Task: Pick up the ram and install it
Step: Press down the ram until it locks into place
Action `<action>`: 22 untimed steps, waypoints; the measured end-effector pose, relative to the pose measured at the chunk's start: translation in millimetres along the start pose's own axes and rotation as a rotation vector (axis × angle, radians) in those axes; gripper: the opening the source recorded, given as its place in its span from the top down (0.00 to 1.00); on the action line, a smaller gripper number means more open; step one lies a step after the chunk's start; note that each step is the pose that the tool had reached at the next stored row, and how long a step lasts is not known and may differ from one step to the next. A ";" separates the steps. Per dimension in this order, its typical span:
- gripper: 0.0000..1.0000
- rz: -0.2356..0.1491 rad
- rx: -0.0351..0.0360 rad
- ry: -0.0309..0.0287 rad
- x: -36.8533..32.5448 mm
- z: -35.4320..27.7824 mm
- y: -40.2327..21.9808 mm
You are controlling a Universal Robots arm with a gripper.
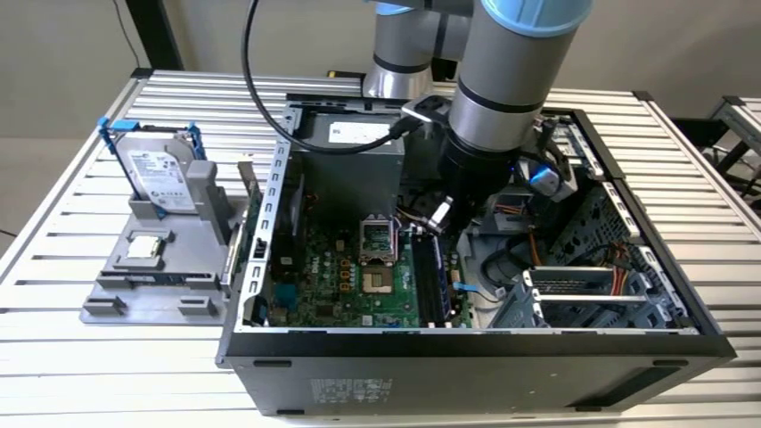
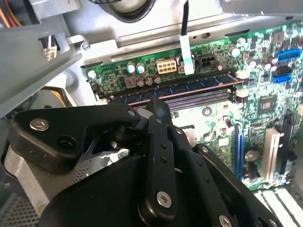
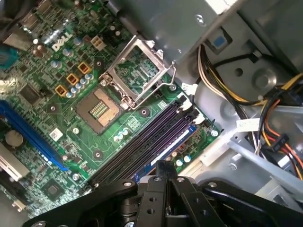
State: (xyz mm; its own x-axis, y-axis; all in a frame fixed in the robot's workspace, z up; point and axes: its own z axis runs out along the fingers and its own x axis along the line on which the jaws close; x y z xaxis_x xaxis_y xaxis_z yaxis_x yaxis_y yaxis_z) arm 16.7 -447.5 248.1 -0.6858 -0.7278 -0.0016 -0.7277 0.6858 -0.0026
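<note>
The hand (image 3: pixel 162 166) presses the ram (image 3: pixel 168 147) into its slot.

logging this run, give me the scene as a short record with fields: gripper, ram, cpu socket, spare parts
gripper: gripper inside the open computer case, shut, directly over the ram
ram: ram lying along the outermost memory slot of the motherboard; full seating cannot be told
cpu socket: cpu socket empty, retention frame up
spare parts: hard drive upright on the grey holder, small square chip in front of it

Grey tubular arm (image 1: pixel 500 80), light-blue joint caps, black cable, black screw-studded pincer (image 2: pixel 158 111)
</note>
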 end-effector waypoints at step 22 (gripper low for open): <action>1.00 -0.338 -0.0085 -0.0058 0.0 0.0 0.0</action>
State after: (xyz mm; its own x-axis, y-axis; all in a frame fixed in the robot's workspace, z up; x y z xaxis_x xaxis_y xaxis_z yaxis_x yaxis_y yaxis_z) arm 16.7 -447.5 248.1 -0.4057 -0.9140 -0.0077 -0.9140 0.4057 0.0044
